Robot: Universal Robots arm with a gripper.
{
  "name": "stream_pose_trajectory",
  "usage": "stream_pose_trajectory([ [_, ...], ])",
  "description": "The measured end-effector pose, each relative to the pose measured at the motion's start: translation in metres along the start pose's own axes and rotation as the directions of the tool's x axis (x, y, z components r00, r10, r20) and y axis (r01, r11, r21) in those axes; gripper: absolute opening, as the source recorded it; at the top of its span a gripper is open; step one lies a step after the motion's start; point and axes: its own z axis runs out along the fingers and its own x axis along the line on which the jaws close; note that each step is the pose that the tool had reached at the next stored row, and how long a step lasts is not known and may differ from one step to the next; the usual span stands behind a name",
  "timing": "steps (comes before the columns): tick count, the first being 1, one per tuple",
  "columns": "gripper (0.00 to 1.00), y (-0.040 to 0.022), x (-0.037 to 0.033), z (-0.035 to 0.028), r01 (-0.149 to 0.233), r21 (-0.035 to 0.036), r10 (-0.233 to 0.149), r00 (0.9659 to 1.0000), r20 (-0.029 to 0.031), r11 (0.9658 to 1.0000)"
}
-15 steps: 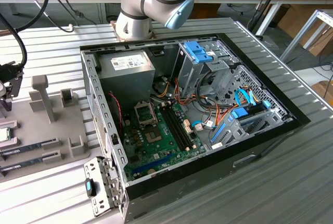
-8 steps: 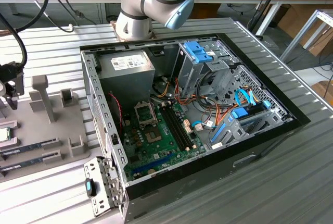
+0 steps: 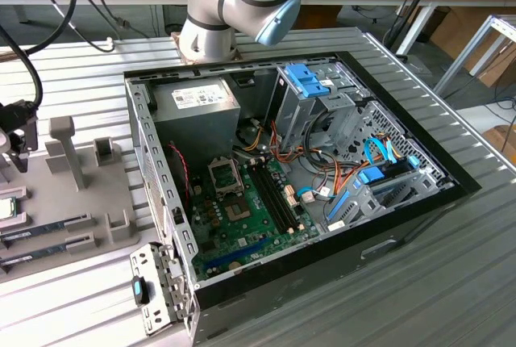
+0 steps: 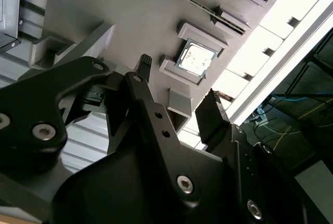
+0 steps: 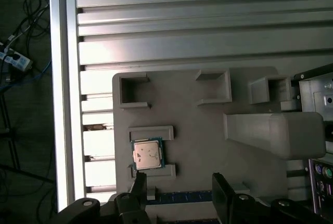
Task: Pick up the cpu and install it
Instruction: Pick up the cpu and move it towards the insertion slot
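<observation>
Spread apart and holding nothing, the hand (image 5: 179, 178) hangs over the grey tray (image 5: 208, 130), which lies flat on the ribbed metal bench (image 5: 182, 26). In both wrist views its two black fingers (image 5: 139, 187) stand clear of the tray's surface, with bare tray showing between them.

The cpu (image 5: 148, 154) lies flat on the tray, silver top up with a thin green rim, seated between two low raised ledges of the tray near the tray's outer edge. It sits just beyond one fingertip, more in line with that finger than with the middle of the gap, and nothing touches it. The second wrist view shows the same chip (image 4: 196, 57) in its nest past the fingertips.

Long narrow memory sticks (image 3: 40, 230) lie in slots of the tray just beside the cpu's nest. A tall upright block (image 3: 68, 149) rises from the tray on the side towards the computer case (image 3: 143, 161). That case lies open on the bench just beside the tray, its green motherboard (image 3: 214, 230) exposed, well apart from the cpu.
</observation>
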Motion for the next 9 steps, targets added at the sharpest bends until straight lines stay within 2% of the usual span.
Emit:
stream_pose_trajectory([
  [9,0.62,-0.0001,0.0001,0.0022,0.000,0.0000,0.000,1.0000,0.0000,1.0000],
])
